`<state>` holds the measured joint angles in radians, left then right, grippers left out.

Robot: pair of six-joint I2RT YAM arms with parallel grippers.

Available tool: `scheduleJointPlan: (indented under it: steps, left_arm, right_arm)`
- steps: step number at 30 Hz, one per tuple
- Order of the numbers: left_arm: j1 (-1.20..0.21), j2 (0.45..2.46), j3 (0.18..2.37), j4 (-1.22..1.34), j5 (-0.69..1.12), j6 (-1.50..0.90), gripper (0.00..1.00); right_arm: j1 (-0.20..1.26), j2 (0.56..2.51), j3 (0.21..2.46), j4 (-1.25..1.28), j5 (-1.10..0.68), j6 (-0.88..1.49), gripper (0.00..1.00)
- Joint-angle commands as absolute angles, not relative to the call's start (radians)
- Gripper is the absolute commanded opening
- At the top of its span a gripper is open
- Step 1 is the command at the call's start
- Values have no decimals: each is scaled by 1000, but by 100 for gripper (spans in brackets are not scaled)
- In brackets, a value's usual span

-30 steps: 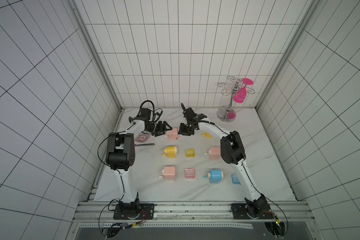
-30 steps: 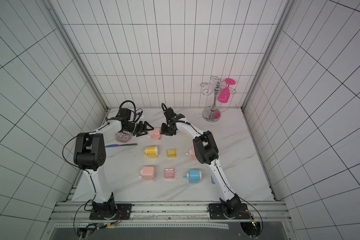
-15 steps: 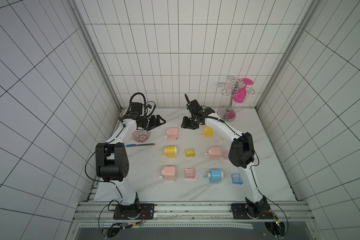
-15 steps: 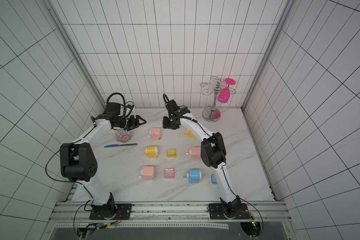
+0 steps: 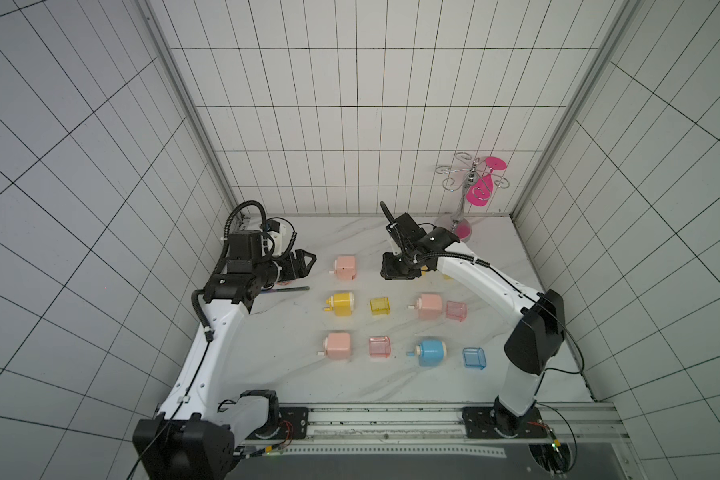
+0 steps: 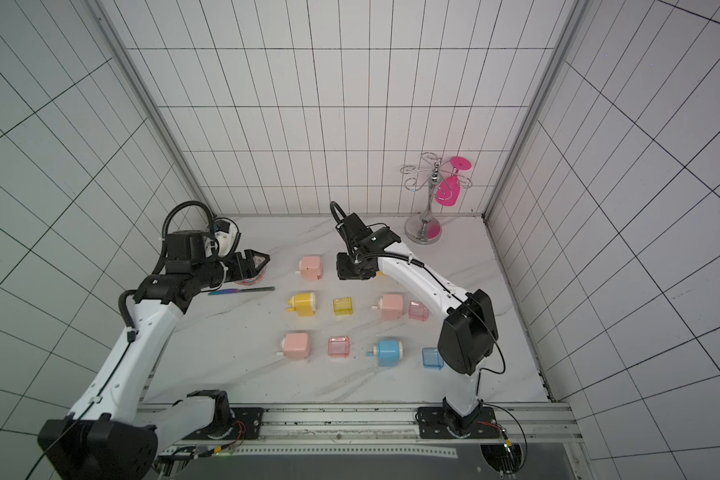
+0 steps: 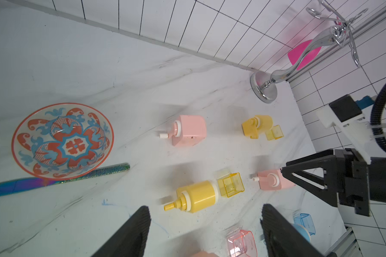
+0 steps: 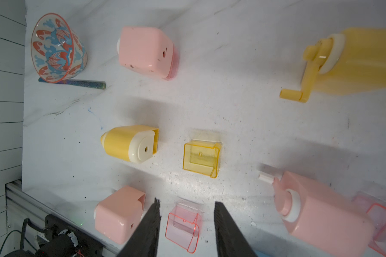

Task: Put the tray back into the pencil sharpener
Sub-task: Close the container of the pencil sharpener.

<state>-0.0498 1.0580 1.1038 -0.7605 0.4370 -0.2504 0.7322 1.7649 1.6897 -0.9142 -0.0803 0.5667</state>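
A pink pencil sharpener (image 5: 345,267) (image 6: 310,267) (image 8: 146,50) stands alone at the back of the table, a darker pink tray edge showing along its base. My left gripper (image 5: 311,261) (image 6: 266,260) (image 7: 205,208) hovers to its left, open and empty. To its right my right gripper (image 5: 386,274) (image 6: 342,274) (image 8: 187,202) hangs above the table, also open and empty. Loose trays lie beside other sharpeners: a yellow tray (image 5: 379,306) (image 8: 201,156), a pink tray (image 5: 379,346) (image 8: 183,224) far below the right fingers, another pink tray (image 5: 456,311) and a blue tray (image 5: 474,358).
A patterned bowl (image 7: 62,140) (image 8: 56,47) and an iridescent stick (image 7: 58,180) (image 6: 242,290) lie under the left gripper. A chrome stand (image 5: 460,212) with a pink glass is at the back right. Yellow (image 5: 341,304), pink (image 5: 429,306) (image 5: 337,345) and blue (image 5: 431,353) sharpeners fill the middle.
Both grippers were together at the back pink sharpener a second ago. They have drawn apart, the left one leftward and the right one rightward, leaving it on the table.
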Motion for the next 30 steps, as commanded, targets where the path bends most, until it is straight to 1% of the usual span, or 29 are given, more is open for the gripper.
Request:
scheduleJointPlan:
  steps: [1, 5, 8, 16, 20, 24, 30]
  left_arm:
    - [-122, 1003, 1097, -829, 317, -264, 81]
    - [-209, 950, 1087, -833, 220, -302, 80]
    - [-245, 955, 1085, -831, 178, -296, 80]
    - [-336, 1014, 1053, -754, 145, -269, 77]
    - [-358, 1075, 1086, -738, 126, -290, 77]
    - [-392, 1109, 1081, -703, 117, -387, 72]
    - [-394, 1151, 1160, -759, 114, -471, 71]
  right_arm:
    - [780, 1695, 1604, -967, -4, 605, 42]
    - [808, 1626, 1543, -970, 29, 624, 42]
    - [816, 1616, 1532, -975, 40, 623, 42]
    - [829, 1641, 1553, -1024, 84, 611, 41]
    - [829, 1635, 1562, -1047, 115, 574, 41]
    - [828, 1628, 1567, -1050, 138, 549, 42]
    - [828, 1625, 1559, -1024, 146, 535, 42]
